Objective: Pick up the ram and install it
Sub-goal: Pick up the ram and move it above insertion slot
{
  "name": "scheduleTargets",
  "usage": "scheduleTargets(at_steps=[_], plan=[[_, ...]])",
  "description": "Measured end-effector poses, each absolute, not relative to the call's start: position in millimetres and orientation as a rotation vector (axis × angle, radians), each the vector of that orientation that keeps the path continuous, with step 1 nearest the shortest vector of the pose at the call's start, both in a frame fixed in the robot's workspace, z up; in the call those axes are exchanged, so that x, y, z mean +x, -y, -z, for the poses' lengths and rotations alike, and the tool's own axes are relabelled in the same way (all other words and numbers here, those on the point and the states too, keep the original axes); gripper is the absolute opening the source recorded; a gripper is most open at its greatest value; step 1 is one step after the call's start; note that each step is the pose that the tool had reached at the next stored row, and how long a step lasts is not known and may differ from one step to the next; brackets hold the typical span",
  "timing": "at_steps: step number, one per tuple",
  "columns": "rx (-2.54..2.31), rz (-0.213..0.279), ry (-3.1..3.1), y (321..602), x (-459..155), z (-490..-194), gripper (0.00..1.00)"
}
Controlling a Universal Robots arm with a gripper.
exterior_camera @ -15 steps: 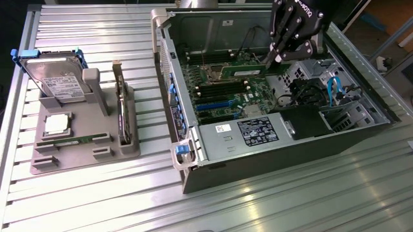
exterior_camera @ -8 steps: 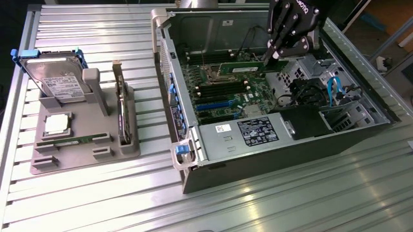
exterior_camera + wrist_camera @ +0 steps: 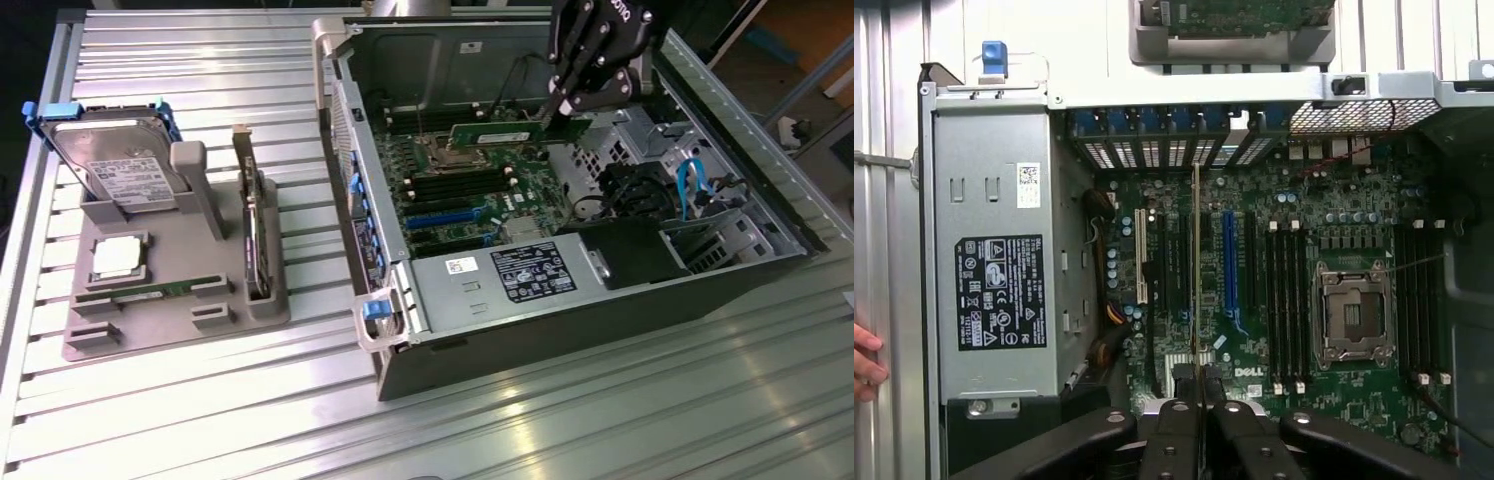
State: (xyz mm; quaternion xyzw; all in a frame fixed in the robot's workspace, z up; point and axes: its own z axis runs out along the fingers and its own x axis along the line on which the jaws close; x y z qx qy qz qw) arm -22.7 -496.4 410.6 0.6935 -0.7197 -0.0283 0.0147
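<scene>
Exterior view first: the claw [image 3: 551, 117] hangs inside the open computer case [image 3: 561, 335], toward its far side, clamped nearly shut on one end of the ram [image 3: 497, 135]. The green stick is held level on its long edge, lifted clear above the motherboard [image 3: 454, 215] and over the expansion slots. Well apart, at the exterior view's left, a grey holder [image 3: 160, 325] carries a hard drive [image 3: 114, 165] and a twin green stick [image 3: 134, 293].

Wrist view: the ram [image 3: 1197, 260] shows edge-on as a thin line running out from the claw [image 3: 1197, 405], which pinches it tightly. The memory slots [image 3: 1284, 300] lie beside the processor socket [image 3: 1351, 315]. A person's hand [image 3: 864, 365] sits outside the case.

I'd say pickup is done and the carry to the board is in hand. Seating calls for the stick's lower edge squared over one slot; whether it lines up I cannot tell.
</scene>
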Motion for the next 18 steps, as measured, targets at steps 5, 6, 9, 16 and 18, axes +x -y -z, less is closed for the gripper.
scheduleTargets(at_steps=[5,6,9,16,18], plan=[[2.158,0.088,2.24,487.8,-22.8,-410.1,0.12],[2.158,0.088,2.24,486.0,-22.8,-410.0,0.12],[2.158,0.088,2.24,481.2,-22.8,-409.6,0.12],[2.159,0.088,2.24,469.3,-22.7,-408.7,0.12],[2.158,0.088,2.24,465.5,-22.8,-408.4,0.12]])
